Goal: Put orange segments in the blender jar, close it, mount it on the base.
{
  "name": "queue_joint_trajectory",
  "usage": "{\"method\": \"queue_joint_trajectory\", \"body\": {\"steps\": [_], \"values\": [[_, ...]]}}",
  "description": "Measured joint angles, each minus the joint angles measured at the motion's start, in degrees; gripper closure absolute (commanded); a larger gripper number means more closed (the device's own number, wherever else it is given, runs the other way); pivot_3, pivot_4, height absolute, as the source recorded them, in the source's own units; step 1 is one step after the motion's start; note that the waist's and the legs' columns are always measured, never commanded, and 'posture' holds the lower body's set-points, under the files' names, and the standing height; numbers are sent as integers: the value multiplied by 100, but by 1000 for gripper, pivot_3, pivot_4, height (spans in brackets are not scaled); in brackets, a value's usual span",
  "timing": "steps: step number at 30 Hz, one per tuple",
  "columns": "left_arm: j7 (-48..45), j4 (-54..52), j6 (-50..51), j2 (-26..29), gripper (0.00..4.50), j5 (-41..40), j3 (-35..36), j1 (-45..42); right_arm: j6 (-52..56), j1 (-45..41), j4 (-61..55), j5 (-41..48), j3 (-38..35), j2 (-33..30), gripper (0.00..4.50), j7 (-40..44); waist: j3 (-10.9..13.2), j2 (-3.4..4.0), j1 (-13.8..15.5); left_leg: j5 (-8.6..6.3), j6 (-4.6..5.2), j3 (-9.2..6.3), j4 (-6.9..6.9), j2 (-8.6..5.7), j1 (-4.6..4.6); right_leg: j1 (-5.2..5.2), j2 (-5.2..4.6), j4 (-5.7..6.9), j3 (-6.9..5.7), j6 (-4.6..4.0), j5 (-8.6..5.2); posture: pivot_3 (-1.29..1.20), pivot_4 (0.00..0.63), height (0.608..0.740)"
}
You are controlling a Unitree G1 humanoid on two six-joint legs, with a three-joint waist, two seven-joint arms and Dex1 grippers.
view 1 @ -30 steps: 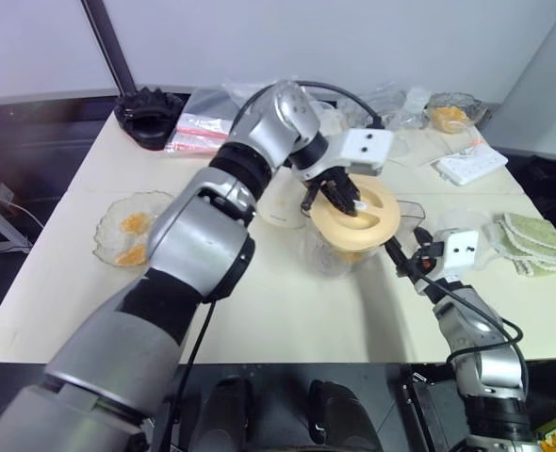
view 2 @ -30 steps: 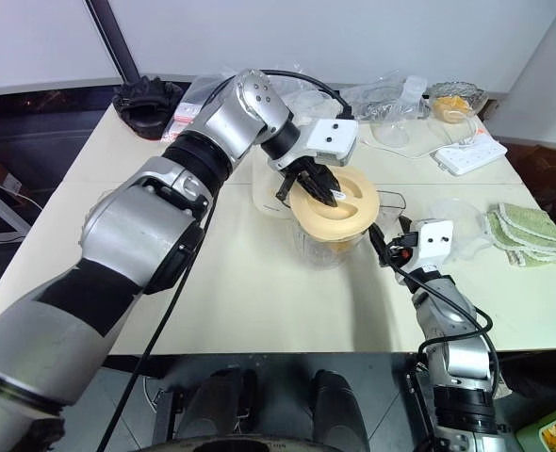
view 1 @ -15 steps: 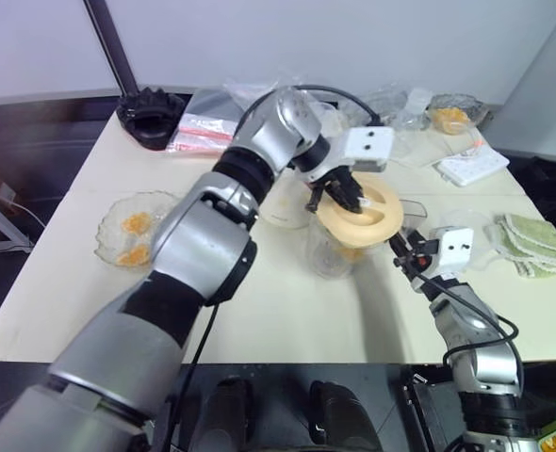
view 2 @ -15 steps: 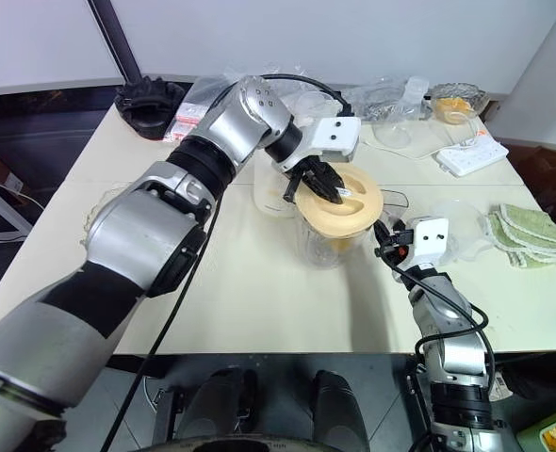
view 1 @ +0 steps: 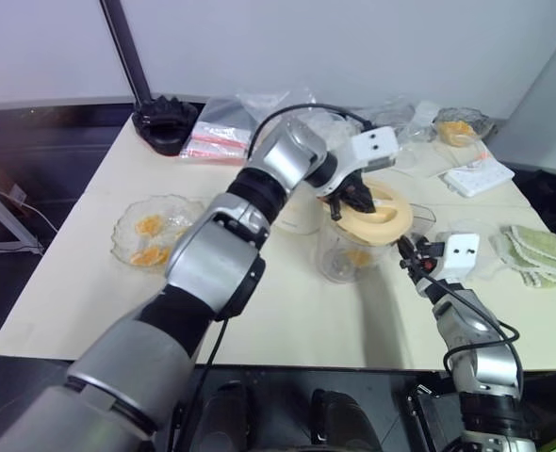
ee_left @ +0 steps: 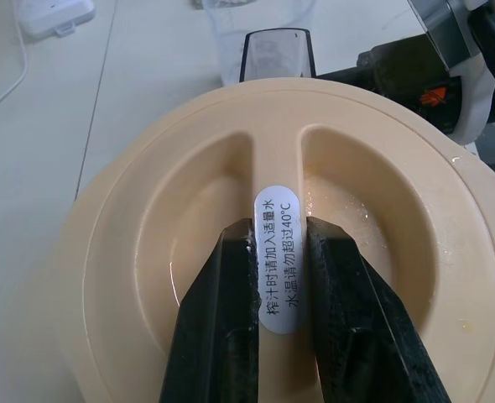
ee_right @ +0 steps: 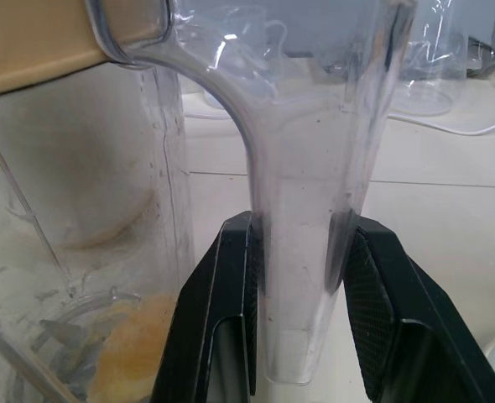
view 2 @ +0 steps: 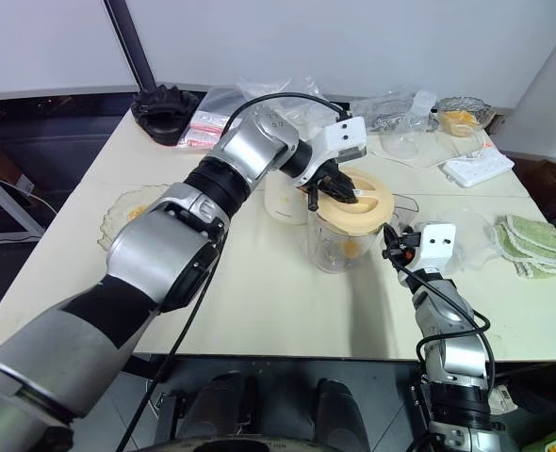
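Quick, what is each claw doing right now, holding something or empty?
Left claw: closed on the ridge of the cream lid.
Right claw: closed on the blender jar handle.

The lid (ee_left: 264, 277) sits on the jar (view 2: 339, 240), its ridge between the left jaws. The jar's handle (ee_right: 302, 210) stands between the right jaws. 1 segment (ee_right: 134, 353) lies in the jar, left of them.

Clear, slightly scuffed plastic blender jar (ee_right: 306, 210), smooth matt cream plastic lid (ee_left: 147, 252) with a glossy white paper label (ee_left: 278, 243), textured black end effector pads (ee_right: 380, 302), matt pale bench (view 1: 287, 311), green woven cloth (view 1: 542, 252)
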Motion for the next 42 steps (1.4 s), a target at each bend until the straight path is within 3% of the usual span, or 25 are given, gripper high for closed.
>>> {"method": "queue_joint_trajectory", "body": {"steps": [4,9,15,18,23,28,36,42], "values": [[2,-63,-14,31,4255,0,-1,43,0,-11,19,3,1,-26,3640,41,-16,2,-4,-2,2,-1,-7,0,0,-5,1,0,-1,2,-1,0,150,740],[301,-50,-279,111,1893,-76,19,128,-11,-61,47,7,64,-42,3640,139,-14,-6,-110,-2,2,1,-9,0,-34,-23,-3,6,-1,2,-1,0,150,740],[41,40,-487,250,1893,-308,84,-75,-152,-118,27,6,113,-122,3640,306,20,-1,-171,3,25,35,-16,-13,-57,-92,-20,58,-1,-10,7,0,150,740],[-274,-77,-252,495,1893,-754,475,-483,-267,-131,-71,0,130,-174,3640,431,47,-15,-159,8,34,40,5,-38,-163,-228,-17,145,17,10,-5,0,150,740],[-574,-818,158,874,1893,-1469,961,-1225,-284,-132,-73,-3,142,-180,3640,532,69,-27,-149,-2,52,41,-6,-34,-127,-229,6,212,21,44,-46,0,150,740],[-413,-1114,504,1122,1893,-1718,1025,-1122,-254,-159,-71,-28,184,-182,3640,549,81,-15,-163,-1,52,22,5,-29,-119,-228,22,225,21,25,-41,0,150,740],[1076,-2740,684,1561,1893,-2212,1643,356,-50,-243,-124,-31,184,-307,3640,532,84,-14,-171,-1,51,27,7,-29,-118,-228,19,230,34,29,-39,0,150,740],[1255,-5062,1557,2445,1893,-2477,1588,2698,483,-351,-360,141,84,-394,3640,433,96,-2,-168,10,33,34,8,-27,-117,-236,18,250,38,36,-34,0,150,740]]}}
